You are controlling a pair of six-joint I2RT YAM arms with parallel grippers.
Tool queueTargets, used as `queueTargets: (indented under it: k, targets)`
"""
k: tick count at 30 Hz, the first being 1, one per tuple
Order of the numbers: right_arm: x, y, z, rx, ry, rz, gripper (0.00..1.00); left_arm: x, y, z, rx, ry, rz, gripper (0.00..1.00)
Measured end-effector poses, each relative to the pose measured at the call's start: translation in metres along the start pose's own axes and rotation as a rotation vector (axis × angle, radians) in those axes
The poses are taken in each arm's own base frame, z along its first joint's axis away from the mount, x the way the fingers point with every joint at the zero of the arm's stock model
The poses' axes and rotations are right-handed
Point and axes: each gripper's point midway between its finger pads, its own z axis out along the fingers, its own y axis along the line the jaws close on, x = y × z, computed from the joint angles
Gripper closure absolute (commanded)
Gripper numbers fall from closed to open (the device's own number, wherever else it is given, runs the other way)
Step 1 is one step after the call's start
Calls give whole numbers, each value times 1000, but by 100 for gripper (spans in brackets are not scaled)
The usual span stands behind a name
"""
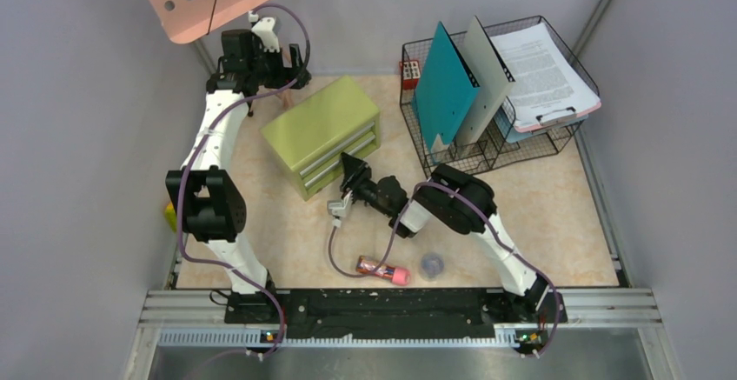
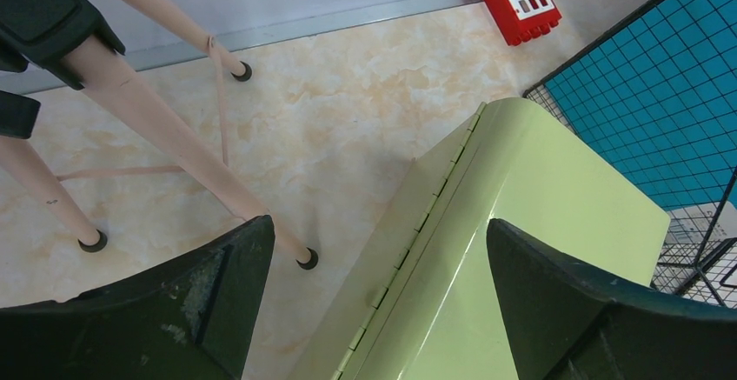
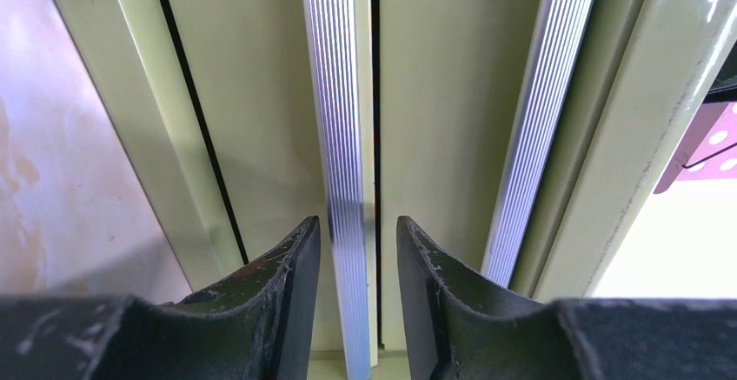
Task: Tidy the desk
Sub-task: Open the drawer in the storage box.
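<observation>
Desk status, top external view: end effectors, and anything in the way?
Left end effector open, over rear of green drawer box. Right end effector open, straddling a drawer handle. Desk: pink tube and grey round object loose near front edge.

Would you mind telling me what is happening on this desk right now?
The right gripper is at the front of the olive-green drawer box, its jaws straddling a ribbed drawer handle but not visibly clamped. The left gripper hangs open above the box's back edge, holding nothing. A pink tube and a small grey object lie loose on the desk near the arms' bases.
</observation>
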Motion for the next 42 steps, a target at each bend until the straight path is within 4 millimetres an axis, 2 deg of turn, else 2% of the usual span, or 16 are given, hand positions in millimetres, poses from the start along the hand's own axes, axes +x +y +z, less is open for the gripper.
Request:
queueTargets:
  k: [8, 12, 13, 16, 19, 30, 42]
  targets:
    - [5, -1, 10, 8, 7, -1, 69, 1, -2, 0, 7, 4, -8, 3]
    - [5, 3, 10, 3, 8, -3, 80, 41, 4, 10, 0, 124, -81, 4]
    - [5, 3, 10, 6, 8, -8, 85, 50, 2, 14, 16, 148, -119, 4]
    - [5, 1, 10, 10, 7, -19, 95, 53, 0, 16, 34, 156, -138, 4]
    - [5, 1, 10, 9, 8, -27, 100, 53, 0, 16, 34, 157, -143, 4]
    - [4, 2, 7, 0, 4, -35, 100, 54, 0, 16, 30, 157, -147, 4]
    - [-2, 2, -6, -25, -1, -36, 100, 53, 2, 15, 15, 147, -141, 4]
